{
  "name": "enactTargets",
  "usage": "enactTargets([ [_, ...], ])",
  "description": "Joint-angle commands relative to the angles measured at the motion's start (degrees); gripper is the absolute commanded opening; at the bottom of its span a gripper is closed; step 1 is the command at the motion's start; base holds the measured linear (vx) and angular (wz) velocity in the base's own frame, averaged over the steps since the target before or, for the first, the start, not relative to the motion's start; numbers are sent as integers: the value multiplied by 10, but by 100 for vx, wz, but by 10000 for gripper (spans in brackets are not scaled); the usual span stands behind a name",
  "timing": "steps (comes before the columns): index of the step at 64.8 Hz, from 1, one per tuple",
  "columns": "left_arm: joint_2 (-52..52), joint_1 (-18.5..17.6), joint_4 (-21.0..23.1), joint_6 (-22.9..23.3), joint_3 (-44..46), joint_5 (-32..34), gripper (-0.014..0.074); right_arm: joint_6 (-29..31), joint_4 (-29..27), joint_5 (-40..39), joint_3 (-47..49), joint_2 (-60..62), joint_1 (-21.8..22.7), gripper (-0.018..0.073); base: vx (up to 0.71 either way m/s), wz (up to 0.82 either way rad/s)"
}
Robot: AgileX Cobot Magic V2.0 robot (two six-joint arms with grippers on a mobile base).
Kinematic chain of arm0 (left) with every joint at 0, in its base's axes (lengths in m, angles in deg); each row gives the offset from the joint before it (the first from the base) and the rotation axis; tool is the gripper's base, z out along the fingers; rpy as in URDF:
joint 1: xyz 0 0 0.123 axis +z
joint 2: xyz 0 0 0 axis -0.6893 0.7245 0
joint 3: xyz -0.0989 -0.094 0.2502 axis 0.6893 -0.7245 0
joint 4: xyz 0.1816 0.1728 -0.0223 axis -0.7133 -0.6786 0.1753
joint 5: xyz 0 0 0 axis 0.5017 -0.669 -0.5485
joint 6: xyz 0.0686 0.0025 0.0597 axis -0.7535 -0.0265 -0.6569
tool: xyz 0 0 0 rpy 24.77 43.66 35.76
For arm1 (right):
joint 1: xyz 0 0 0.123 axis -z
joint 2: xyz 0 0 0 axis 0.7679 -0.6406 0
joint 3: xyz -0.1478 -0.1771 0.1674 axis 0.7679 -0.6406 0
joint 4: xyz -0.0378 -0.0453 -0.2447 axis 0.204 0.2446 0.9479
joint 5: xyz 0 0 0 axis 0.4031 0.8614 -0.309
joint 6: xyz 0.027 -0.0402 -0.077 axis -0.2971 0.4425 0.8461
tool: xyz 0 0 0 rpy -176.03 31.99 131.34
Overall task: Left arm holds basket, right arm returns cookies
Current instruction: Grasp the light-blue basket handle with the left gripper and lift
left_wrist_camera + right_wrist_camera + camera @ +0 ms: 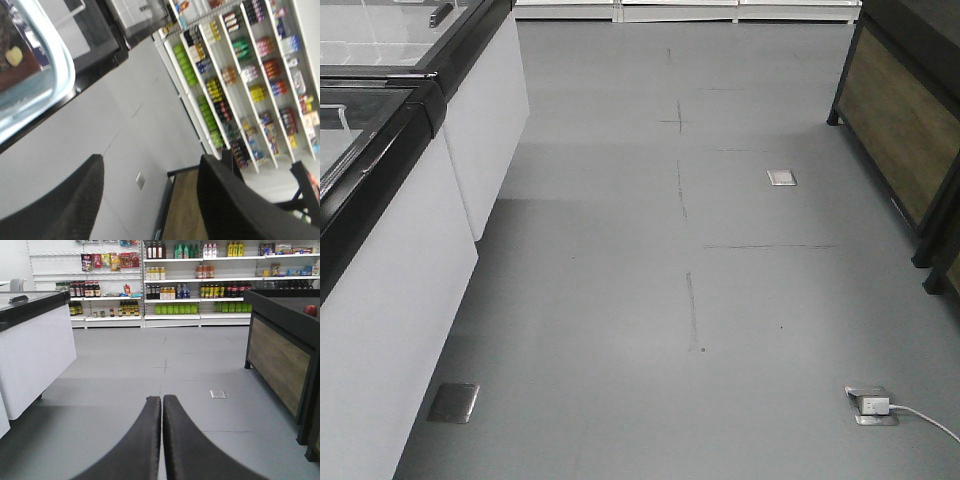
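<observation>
In the left wrist view the light blue basket (pixel 62 70) shows only as a curved rim at the top left corner. Inside it lies a dark navy and brown box, the cookies (pixel 22 70). My left gripper (pixel 150 162) is open, its two black fingers (pixel 75 200) wide apart with nothing between them, well clear of the basket. My right gripper (pixel 161 399) is shut, its fingers (pixel 145 440) pressed together on nothing and pointing down the aisle over the grey floor. Neither arm appears in the front view.
A white chest freezer with a black rim (pixel 390 260) runs along the left. A dark display stand with a wood panel (pixel 900 130) stands at the right. Floor sockets (pixel 453 402) (pixel 781 178) and one with a white plug (pixel 873 404) dot the floor. Stocked shelves (pixel 200 285) line the far wall.
</observation>
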Motion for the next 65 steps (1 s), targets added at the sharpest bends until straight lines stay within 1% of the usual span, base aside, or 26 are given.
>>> enactTargets([
  [1,6,33,53,-8,18,18,390,-1,4,-43,-2,7,2,-8,0,0],
  [5,17,48,58,-7,18,19,393,-1,4,-43,-2,7,2,-8,0,0],
  [11,41,50,84,-11,18,17,418,-1,4,-43,-2,7,2,-8,0,0],
  [17,64,50,108,-33,18,11,468,-1,4,-43,-2,7,2,-8,0,0],
  [22,80,50,110,-45,18,12,511,-1,4,-43,-2,7,2,-8,0,0],
  [29,100,50,118,-55,18,20,545,-1,4,-43,-2,7,2,-8,0,0],
  [35,122,48,151,-74,18,21,549,-1,4,-43,-2,7,2,-8,0,0],
  [40,140,48,190,-96,18,16,549,-1,4,-43,-2,7,2,-8,0,0],
  [50,172,47,233,-125,18,13,549,-1,4,-43,-2,7,2,-8,0,0],
  [55,187,38,264,-149,18,13,549,-1,4,-43,-2,7,2,-8,0,0],
  [60,201,24,305,-168,18,12,549,-1,4,-43,-2,7,2,-8,0,0],
  [65,215,10,303,-173,28,13,549,-1,4,-43,-2,7,2,-8,0,0],
])
